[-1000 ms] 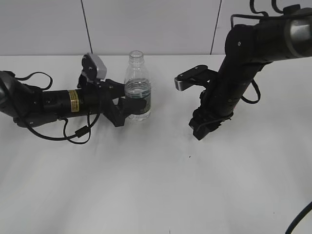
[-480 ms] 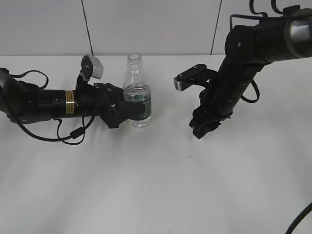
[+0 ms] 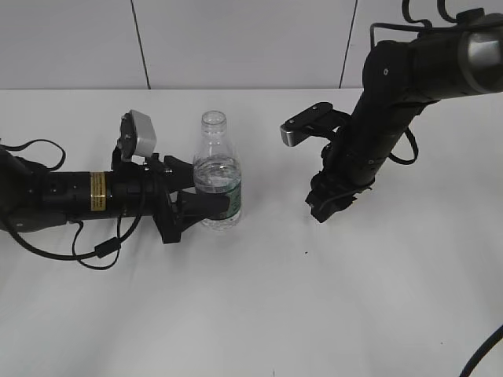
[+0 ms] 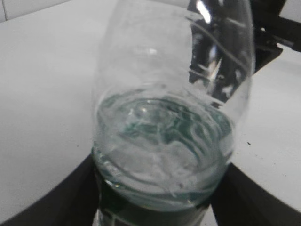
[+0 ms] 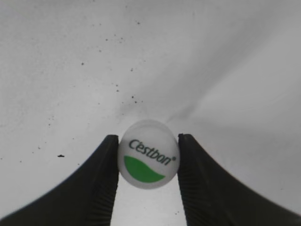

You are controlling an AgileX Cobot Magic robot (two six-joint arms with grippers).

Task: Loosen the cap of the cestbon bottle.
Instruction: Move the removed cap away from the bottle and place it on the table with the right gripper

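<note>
The cestbon bottle [image 3: 217,182] stands upright left of the table's centre, clear, part full of water, its neck open with no cap on it. My left gripper [image 3: 206,206] is shut on its lower body at the dark green label; the left wrist view shows the bottle [image 4: 169,117] filling the frame between the jaws [image 4: 155,212]. My right gripper [image 3: 324,206] hangs right of the bottle, pointing down close to the table. In the right wrist view its jaws [image 5: 148,162] are shut on the white cap [image 5: 148,160] with the green leaf mark.
The white table [image 3: 259,306] runs under both arms. A tiled wall [image 3: 236,39] stands behind it. Black cables [image 3: 102,243] loop by the left arm and at the right edge [image 3: 487,349].
My left gripper has drawn the bottle toward the front and slightly left across the table. The right arm has stayed still with the cap.
</note>
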